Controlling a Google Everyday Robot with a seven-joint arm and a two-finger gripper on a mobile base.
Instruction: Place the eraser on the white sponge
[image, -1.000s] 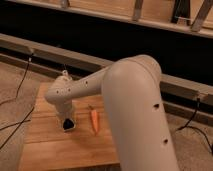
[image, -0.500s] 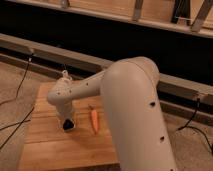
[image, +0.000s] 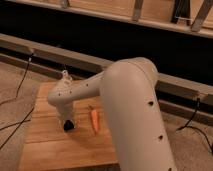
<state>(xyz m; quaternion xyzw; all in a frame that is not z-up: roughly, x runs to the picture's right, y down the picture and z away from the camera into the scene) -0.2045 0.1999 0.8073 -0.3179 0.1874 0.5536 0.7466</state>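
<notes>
My gripper (image: 67, 123) points down at the left middle of the wooden table (image: 50, 150), at the end of the cream arm (image: 125, 100). A small dark shape (image: 69, 126) sits at its tip, just above the table surface. I cannot tell whether this is the black eraser or part of the gripper. The white sponge is not in view; the arm may hide it.
An orange carrot (image: 94, 120) lies on the table just right of the gripper. The big arm covers the table's right side. A dark ledge (image: 45, 50) runs behind the table, and cables (image: 20, 85) hang at the left.
</notes>
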